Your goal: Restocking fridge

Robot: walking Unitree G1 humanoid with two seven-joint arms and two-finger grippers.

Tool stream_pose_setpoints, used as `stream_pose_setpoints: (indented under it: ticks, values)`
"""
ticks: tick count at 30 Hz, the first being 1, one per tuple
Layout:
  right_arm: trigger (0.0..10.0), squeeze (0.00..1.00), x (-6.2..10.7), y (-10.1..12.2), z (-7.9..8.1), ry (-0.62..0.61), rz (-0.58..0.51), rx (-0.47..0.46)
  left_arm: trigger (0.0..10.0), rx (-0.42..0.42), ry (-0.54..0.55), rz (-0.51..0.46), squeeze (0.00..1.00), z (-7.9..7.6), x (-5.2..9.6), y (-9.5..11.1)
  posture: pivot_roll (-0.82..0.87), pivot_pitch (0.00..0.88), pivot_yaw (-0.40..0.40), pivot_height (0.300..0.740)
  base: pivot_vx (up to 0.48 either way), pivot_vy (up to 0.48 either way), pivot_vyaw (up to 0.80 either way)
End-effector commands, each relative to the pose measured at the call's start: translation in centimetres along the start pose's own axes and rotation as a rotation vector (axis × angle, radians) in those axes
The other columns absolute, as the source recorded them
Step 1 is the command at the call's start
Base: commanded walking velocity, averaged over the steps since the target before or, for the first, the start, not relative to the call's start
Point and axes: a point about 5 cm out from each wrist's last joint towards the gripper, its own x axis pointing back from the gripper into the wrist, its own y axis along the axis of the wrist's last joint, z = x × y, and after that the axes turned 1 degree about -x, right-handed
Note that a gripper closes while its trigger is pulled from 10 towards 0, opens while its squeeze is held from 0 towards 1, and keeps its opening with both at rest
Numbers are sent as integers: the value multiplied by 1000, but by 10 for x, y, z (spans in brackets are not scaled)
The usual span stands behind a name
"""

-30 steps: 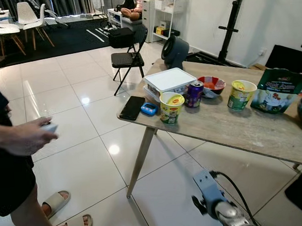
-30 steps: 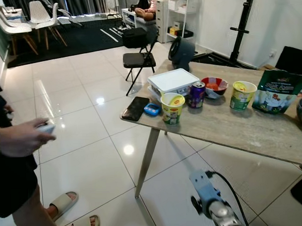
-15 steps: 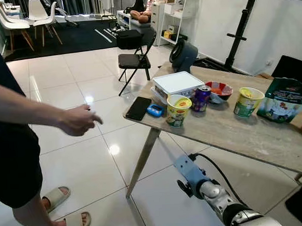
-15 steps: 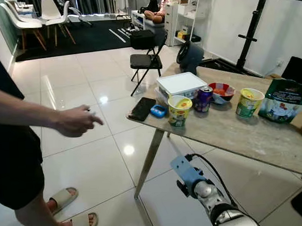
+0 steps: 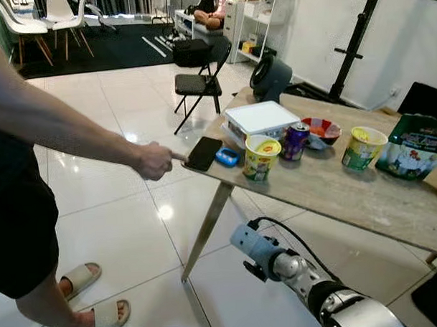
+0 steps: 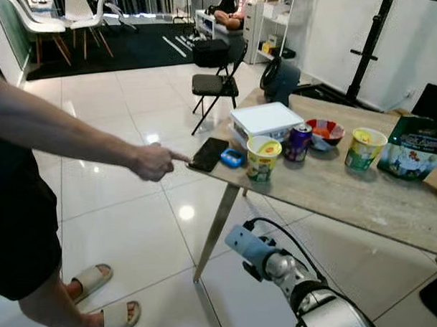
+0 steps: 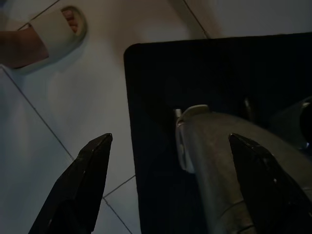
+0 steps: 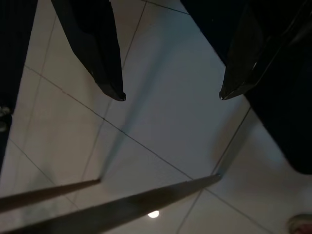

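A wooden table (image 5: pixel 334 192) carries a purple can (image 5: pixel 297 141), two yellow noodle cups (image 5: pixel 259 157) (image 5: pixel 361 148), a white lidded box (image 5: pixel 262 119), a red bowl (image 5: pixel 322 130) and a green bag (image 5: pixel 409 146). My right arm (image 5: pixel 301 272) reaches low in front of the table, below its edge. In the right wrist view my right gripper (image 8: pixel 171 96) is open over bare floor tiles, holding nothing. My left gripper (image 7: pixel 169 139) hangs open above a black mat (image 7: pixel 156 97), also holding nothing.
A person stands at the left; their hand (image 5: pixel 155 161) reaches to the table's near corner beside a black phone (image 5: pixel 204 152) and a small blue object (image 5: pixel 226 157). Their sandalled feet (image 5: pixel 79 278) are on the tiles. A black folding chair (image 5: pixel 198 82) stands behind the table.
The person's hand has stretched from near their body out to the table corner by the phone. My right arm has come up and forward under the table edge. The camera has shifted slightly.
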Motion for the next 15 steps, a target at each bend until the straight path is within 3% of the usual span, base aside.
stream_pose_setpoints:
  ticks: [1,5,15]
  values:
    - [10000,0,0,-1,0,11,23,26,10000,23,-27,188,0,-5,16,-52,251,95,-71,740,0,0,0]
    - [10000,0,-3,4,7,50,37,138,10000,28,-24,192,0,-4,22,-63,294,135,-68,740,0,0,0]
    - [10000,0,-3,-2,17,95,73,213,10000,52,-19,208,0,-7,29,-76,310,154,-78,740,0,0,0]
